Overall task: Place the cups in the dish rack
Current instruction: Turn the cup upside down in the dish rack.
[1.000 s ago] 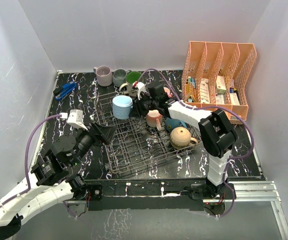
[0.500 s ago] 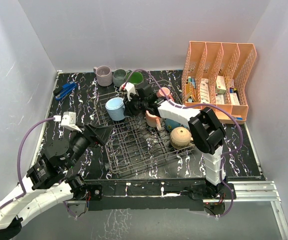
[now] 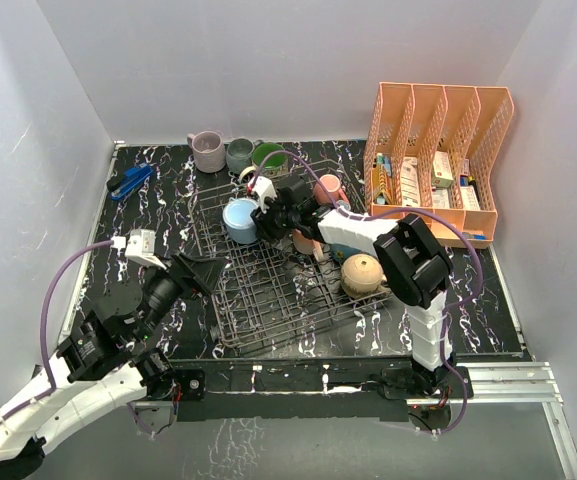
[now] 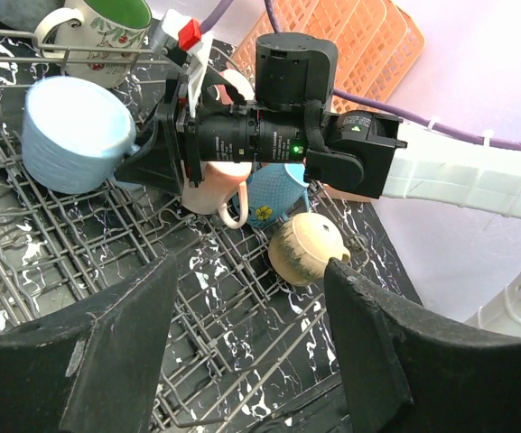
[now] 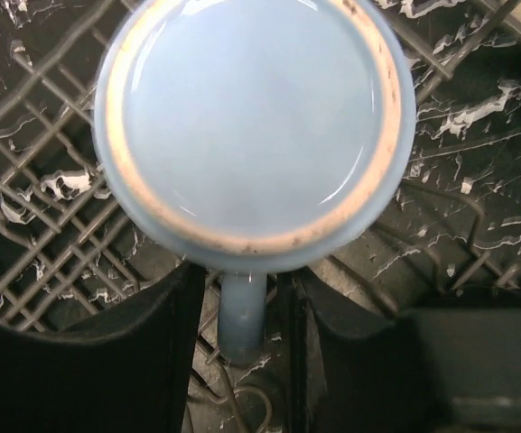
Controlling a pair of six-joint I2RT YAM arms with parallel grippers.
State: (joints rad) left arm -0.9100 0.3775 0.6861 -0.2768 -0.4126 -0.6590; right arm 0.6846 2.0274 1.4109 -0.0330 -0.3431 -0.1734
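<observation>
Light blue ceramic mug (image 5: 255,117) over dark wire dish rack (image 3: 268,300).
Right gripper (image 5: 242,307) opened around its handle; left gripper (image 4: 249,271) gaped beside the rack.

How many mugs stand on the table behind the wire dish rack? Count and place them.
3, in a row: mauve ceramic mug leftmost, grey ceramic mug middle, green-lined white mug rightmost. More may be hidden.

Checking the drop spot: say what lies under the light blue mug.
Around the light blue ceramic mug, released by the right pincer, dark wire dish rack bars show over black marbled table. Directly beneath, the mug itself hides everything.
</observation>
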